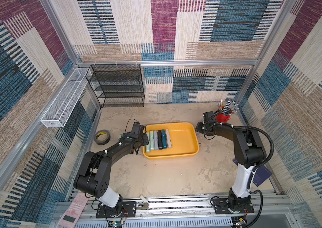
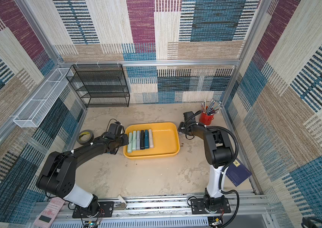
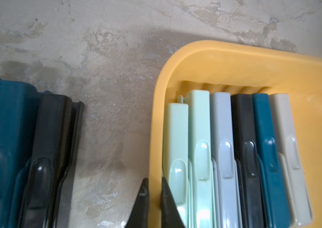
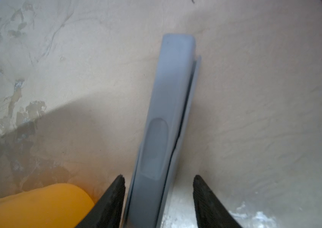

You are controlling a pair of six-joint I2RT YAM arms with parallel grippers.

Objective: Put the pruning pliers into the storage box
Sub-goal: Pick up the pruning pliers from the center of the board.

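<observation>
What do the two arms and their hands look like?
The left arm and right arm are black with a white lowest link. Black cables, tied with white zip ties, run along both; a ribbed hose loops over the right. The left hand and right hand end in black wedge-shaped fingers.

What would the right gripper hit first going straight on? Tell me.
The right gripper would probably meet the grey pruning pliers, lying on the table between its open fingers; depth is unclear.

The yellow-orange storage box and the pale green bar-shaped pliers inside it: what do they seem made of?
Yellow-orange storage box: probably moulded plastic, satin; rounded seamless rim. Pale green bar-shaped pliers: likely plastic casing, glossy; bright highlights on raised ovals.
</observation>
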